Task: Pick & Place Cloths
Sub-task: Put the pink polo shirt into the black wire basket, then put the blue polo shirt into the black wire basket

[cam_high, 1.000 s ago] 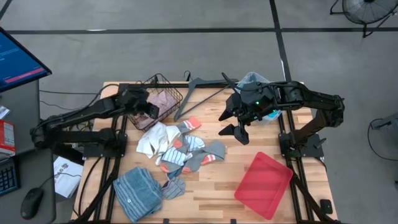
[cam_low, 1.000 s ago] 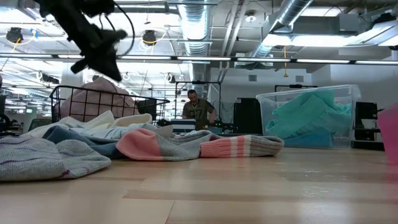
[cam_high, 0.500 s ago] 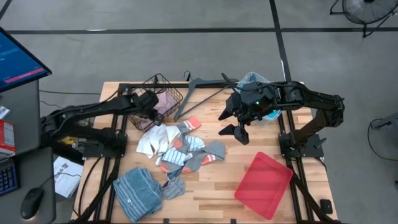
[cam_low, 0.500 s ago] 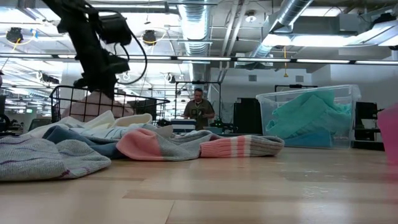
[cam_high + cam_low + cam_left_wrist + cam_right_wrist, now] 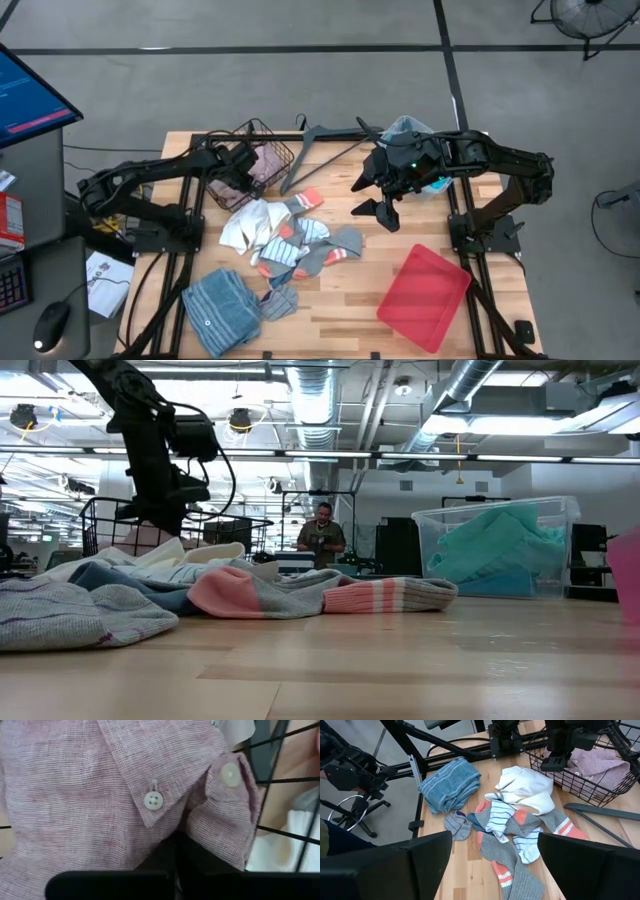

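Grey concrete floor (image 5: pixel 300 90) all around the wooden table (image 5: pixel 340 310), dark lines crossing it. A blue monitor screen (image 5: pixel 30 95) glows at the left, a mouse (image 5: pixel 50 325) near it, a fan (image 5: pixel 590 20) in the far corner. Level across the room: silver ceiling ducts (image 5: pixel 320 400), strip lights (image 5: pixel 540 458), and a person (image 5: pixel 322 532) standing at a bench.

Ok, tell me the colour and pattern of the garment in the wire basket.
Pink fine-checked shirt with white buttons; clearest in the left wrist view.
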`<state>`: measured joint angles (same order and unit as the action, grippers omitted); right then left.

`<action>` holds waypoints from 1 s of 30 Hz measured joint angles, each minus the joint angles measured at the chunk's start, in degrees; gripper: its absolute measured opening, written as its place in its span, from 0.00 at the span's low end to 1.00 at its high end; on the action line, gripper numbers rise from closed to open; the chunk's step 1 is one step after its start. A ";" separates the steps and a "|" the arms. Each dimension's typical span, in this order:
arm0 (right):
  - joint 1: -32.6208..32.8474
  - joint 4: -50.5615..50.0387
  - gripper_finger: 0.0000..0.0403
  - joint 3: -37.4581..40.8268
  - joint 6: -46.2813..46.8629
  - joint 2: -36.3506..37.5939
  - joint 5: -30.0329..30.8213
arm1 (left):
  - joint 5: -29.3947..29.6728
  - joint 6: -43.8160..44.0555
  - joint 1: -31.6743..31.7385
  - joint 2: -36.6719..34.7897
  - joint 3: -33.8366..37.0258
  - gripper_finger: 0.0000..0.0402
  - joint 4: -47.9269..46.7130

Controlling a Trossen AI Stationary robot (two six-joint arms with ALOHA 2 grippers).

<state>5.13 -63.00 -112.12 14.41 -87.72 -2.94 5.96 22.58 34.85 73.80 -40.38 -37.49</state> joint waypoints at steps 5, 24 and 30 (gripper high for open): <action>0.00 0.00 0.72 0.00 0.00 0.00 0.00 | 1.05 -0.10 0.68 -0.69 0.08 0.01 -0.07; -0.03 0.00 0.72 0.00 0.09 0.00 0.00 | -28.09 -7.17 -12.92 -34.79 -1.33 0.42 0.06; -0.70 0.00 0.72 0.02 0.12 0.00 0.00 | -29.89 -0.63 -32.37 -37.47 -1.33 0.43 0.36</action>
<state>4.43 -63.00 -112.09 14.53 -87.72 -2.94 -23.93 21.95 2.48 36.33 -41.71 -37.12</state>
